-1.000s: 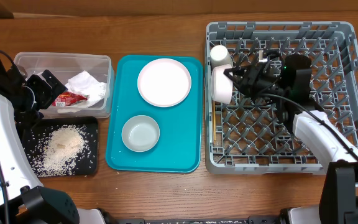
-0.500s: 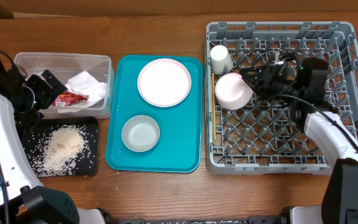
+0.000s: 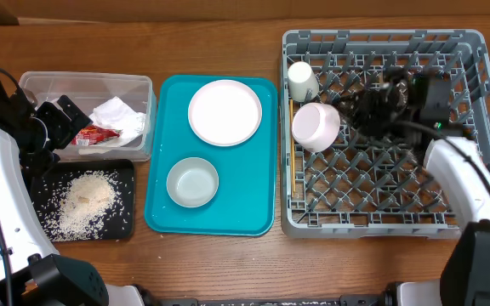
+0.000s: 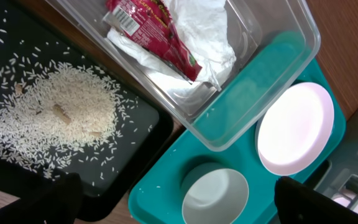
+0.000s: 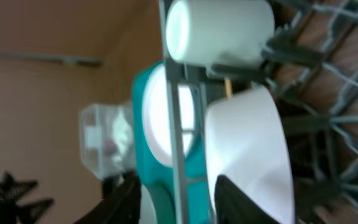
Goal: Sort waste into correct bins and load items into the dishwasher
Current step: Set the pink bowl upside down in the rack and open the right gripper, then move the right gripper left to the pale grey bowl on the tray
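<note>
At the left side of the rack [image 3: 381, 212], white bowl [image 3: 316, 126] tipped on its side among the pegs, cup [image 3: 301, 81] just above it in frame — right pincer [image 3: 353, 110] close beside the bowl, jaws parted. Far left, over tub [image 3: 32, 85] and black tray [image 3: 126, 170] — left pincer [image 4: 177, 202], jaws wide apart.

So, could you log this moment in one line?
right gripper: open | white bowl: in dish rack | left gripper: open
</note>
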